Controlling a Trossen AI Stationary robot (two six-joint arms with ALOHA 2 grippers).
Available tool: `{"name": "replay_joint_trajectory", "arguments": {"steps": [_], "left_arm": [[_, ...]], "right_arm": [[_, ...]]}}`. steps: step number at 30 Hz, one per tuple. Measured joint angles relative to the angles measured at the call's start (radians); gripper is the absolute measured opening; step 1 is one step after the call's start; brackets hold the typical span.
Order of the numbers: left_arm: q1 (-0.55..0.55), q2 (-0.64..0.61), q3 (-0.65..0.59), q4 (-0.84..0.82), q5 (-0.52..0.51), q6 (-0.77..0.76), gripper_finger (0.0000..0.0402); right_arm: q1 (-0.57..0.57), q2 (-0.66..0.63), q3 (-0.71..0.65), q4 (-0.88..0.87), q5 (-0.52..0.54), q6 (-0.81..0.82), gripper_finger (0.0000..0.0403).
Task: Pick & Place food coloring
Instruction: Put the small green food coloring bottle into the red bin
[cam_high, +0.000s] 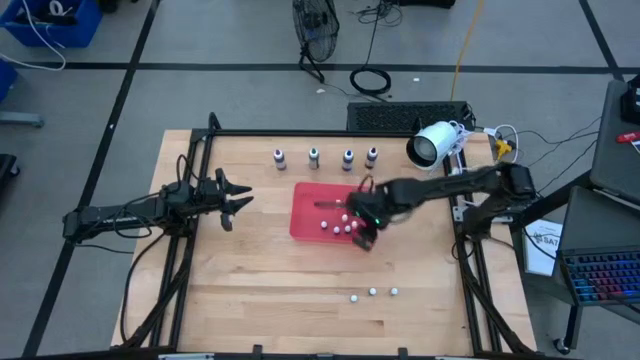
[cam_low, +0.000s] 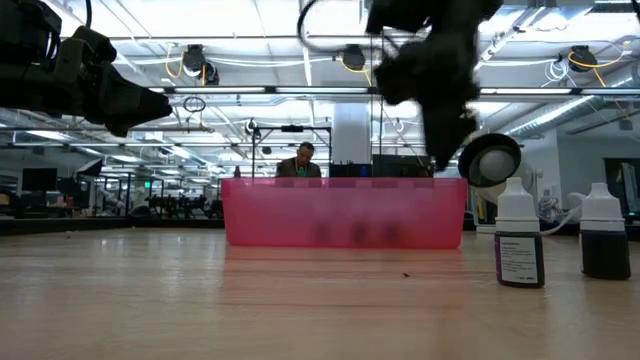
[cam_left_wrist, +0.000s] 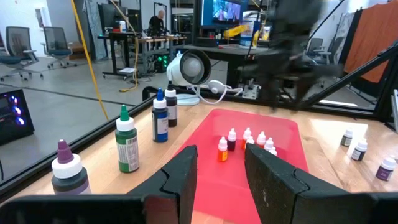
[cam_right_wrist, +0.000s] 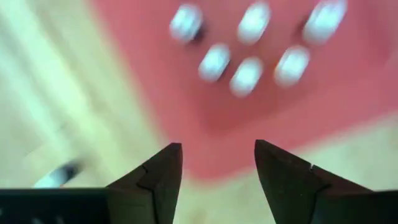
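Note:
Four food coloring bottles (cam_high: 325, 156) stand upright in a row by the table's far edge. In the left wrist view they show purple (cam_left_wrist: 65, 171), green (cam_left_wrist: 126, 146), blue (cam_left_wrist: 160, 118) and black (cam_left_wrist: 170, 104) tops. A red tray (cam_high: 305, 215) sits mid-table with several tiny white-capped dropper bottles (cam_left_wrist: 245, 140) standing in it. My right gripper (cam_high: 365, 236) hovers open and empty over the tray's right near corner (cam_right_wrist: 217, 168). My left gripper (cam_high: 236, 200) waits open to the left of the tray, pointing at it (cam_left_wrist: 221, 165).
Three more tiny white-capped bottles (cam_high: 373, 293) stand on the wood near the table's near edge, also seen in the left wrist view (cam_left_wrist: 359, 149). A white lamp (cam_high: 430, 145) sits at the far right corner. A black frame (cam_high: 200, 140) borders the table.

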Motion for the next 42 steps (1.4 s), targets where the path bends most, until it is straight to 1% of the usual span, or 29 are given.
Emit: {"name": "replay_joint_trajectory", "arguments": {"steps": [3,6,11,15,18,22,30,39,42], "left_arm": [[0.0,0.0,0.0,0.0,0.0,0.0,0.0136],[0.0,0.0,0.0,0.0,0.0,0.0,0.0136],[0.0,0.0,0.0,0.0,0.0,0.0,0.0136],[0.0,0.0,0.0,0.0,0.0,0.0,0.0136],[0.0,0.0,0.0,0.0,0.0,0.0,0.0136],[0.0,0.0,0.0,0.0,0.0,0.0,0.0136],[0.0,0.0,0.0,0.0,0.0,0.0,0.0136],[0.0,0.0,0.0,0.0,0.0,0.0,0.0136],[0.0,0.0,0.0,0.0,0.0,0.0,0.0136]], "right_arm": [[0.122,-0.038,0.0,-0.044,-0.015,0.174,0.0179],[0.248,-0.044,0.0,-0.031,-0.014,0.32,0.0173],[0.421,-0.015,0.0,-0.016,0.039,0.495,0.0165],[0.501,0.009,0.0,-0.038,0.07,0.583,0.0158],[0.54,0.028,0.0,-0.048,0.072,0.625,0.0155],[0.573,0.057,-0.002,-0.046,0.074,0.641,0.0154],[0.587,0.09,-0.046,-0.019,0.072,0.652,0.0154],[0.583,0.096,-0.155,0.174,0.069,0.638,0.0154],[0.583,0.096,-0.171,0.192,0.068,0.639,0.0154]]}}
